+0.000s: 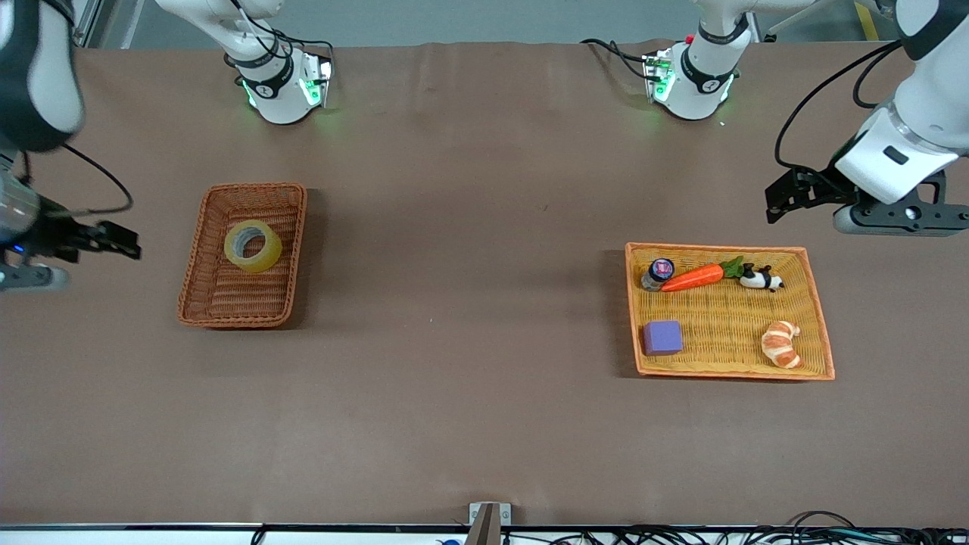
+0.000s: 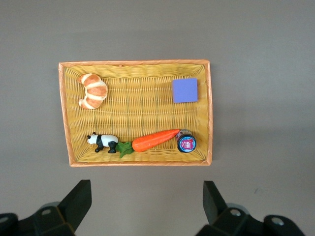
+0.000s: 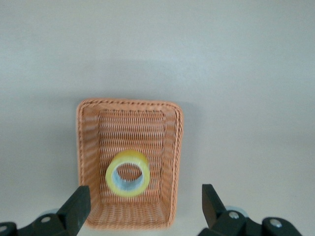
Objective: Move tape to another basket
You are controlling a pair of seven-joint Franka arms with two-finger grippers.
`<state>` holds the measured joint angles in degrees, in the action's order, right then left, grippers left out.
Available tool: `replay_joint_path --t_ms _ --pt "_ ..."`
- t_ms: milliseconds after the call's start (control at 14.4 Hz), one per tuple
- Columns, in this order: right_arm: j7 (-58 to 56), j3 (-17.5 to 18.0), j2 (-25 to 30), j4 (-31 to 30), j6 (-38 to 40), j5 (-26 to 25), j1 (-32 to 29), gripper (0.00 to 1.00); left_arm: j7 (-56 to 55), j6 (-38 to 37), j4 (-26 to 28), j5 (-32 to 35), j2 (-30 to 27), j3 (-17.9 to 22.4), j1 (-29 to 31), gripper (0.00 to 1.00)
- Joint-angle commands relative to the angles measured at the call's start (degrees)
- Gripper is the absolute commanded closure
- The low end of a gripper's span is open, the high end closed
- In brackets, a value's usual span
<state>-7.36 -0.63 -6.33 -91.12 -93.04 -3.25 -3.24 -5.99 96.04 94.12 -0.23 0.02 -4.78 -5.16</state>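
The tape [image 1: 271,256], a translucent yellowish roll, lies in the reddish-brown wicker basket [image 1: 231,299] toward the right arm's end of the table. It also shows in the right wrist view [image 3: 129,192], inside the basket [image 3: 130,132]. My right gripper [image 1: 121,244] is open and empty, up in the air over the table beside the basket, toward the table's end [image 3: 145,195]. My left gripper [image 1: 780,198] is open and empty, over the table beside the yellow-orange tray [image 1: 727,325] on its side toward the robots' bases [image 2: 145,191].
The flat yellow-orange tray [image 2: 142,103] at the left arm's end holds a croissant [image 1: 782,343], a purple block [image 1: 662,337], a carrot [image 1: 695,277], a small panda figure [image 1: 761,278] and a small jar [image 1: 657,272]. Brown table cloth lies between basket and tray.
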Motion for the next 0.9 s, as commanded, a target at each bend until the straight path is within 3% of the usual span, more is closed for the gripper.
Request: replay_joint_path --t_ms 0,347,832 --pt "0.32 0.02 -0.52 6.74 7.94 -1.32 1.21 0.0 0.02 -0.86 0.1 0.14 -0.99 -0.05 0.67 0.0" --pt "6.83 0.02 2.54 3.86 7.52 2.28 1.13 0.0 1.25 -0.86 0.45 0.14 -1.25 0.12 1.38 0.0" --pt "7.09 -0.33 3.6 1.91 4.0 2.37 1.13 0.0 3.8 -0.94 0.45 0.14 -1.25 0.3 1.82 0.0"
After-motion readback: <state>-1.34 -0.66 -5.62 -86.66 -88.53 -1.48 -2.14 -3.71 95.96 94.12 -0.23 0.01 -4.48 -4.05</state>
